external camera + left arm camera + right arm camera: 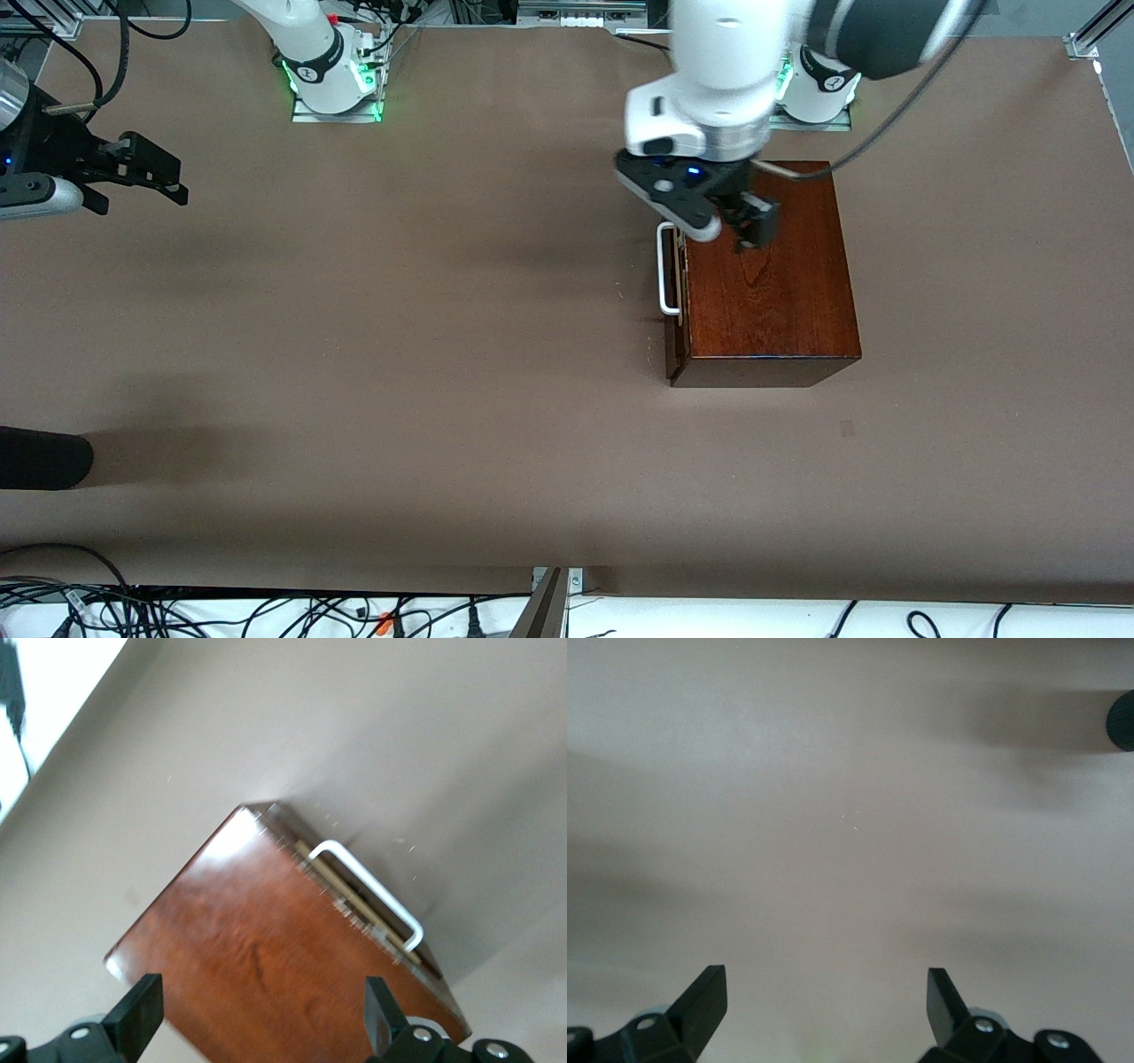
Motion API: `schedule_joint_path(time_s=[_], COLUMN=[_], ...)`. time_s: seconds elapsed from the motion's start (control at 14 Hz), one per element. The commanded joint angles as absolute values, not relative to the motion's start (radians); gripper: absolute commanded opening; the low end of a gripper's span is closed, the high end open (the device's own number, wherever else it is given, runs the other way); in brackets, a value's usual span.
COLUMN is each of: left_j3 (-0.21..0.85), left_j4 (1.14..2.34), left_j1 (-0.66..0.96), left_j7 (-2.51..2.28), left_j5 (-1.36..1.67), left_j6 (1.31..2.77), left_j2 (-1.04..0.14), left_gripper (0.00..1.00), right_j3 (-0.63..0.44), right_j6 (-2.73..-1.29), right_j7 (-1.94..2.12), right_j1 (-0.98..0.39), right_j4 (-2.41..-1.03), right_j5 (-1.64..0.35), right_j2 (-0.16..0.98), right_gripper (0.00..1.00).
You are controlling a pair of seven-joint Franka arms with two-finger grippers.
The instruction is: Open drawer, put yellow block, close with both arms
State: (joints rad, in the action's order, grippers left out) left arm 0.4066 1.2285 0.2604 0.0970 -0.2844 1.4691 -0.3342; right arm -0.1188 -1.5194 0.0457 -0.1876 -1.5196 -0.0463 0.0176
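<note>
The dark mahogany box [762, 283] stands on the table toward the left arm's end. Its drawer [675, 306] is pushed almost fully in; only a thin pale strip shows between the front and the box. The white bar handle [666, 270] faces the right arm's end. My left gripper [742, 232] hangs open and empty over the box top, close to the handle edge. The left wrist view shows the box top [266, 948] and the handle [372, 890]. My right gripper [151, 173] is open and empty over bare table at the right arm's end. The yellow block is out of view.
A black rounded object [40, 456] pokes in at the right arm's end, nearer the front camera; it also shows in the right wrist view [1123, 719]. Cables [266, 611] lie along the table's front edge. The arm bases [332, 80] stand along the back.
</note>
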Motion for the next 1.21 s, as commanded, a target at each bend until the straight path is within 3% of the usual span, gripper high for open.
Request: schedule_joint_path(time_s=[0.0,0.21,0.43,0.71,1.14], left_j3=[0.414,0.350,0.168,-0.118,-0.121], left_j4=[1.222,1.236,1.264,1.391,1.543], left_j1=[0.148,0.077,0.103,0.233,0.212], left_j7=[0.080,0.077,0.080,0.078,0.078], left_j5=[-0.215,-0.140,-0.053,0.031,0.031], left_j6=[1.421,1.384,1.350,1.385,1.512], left_j2=[-0.273,-0.220,-0.178,-0.094,-0.006], left_gripper=[1.00,1.00,1.00,1.00,1.00], right_j3=[-0.120,-0.120,-0.120,-0.120,-0.120], right_j6=[-1.528,-1.528,-1.528,-1.528,-1.528], right_j7=[0.049,0.049,0.051,0.051,0.051], right_j1=[-0.189,-0.189,-0.189,-0.189,-0.189], right_j4=[-1.534,-1.534,-1.534,-1.534,-1.534], right_j5=[-0.038,-0.038,-0.038,-0.038,-0.038], right_j2=[0.000,0.000,0.000,0.000,0.000], right_gripper=[1.00,1.00,1.00,1.00,1.00])
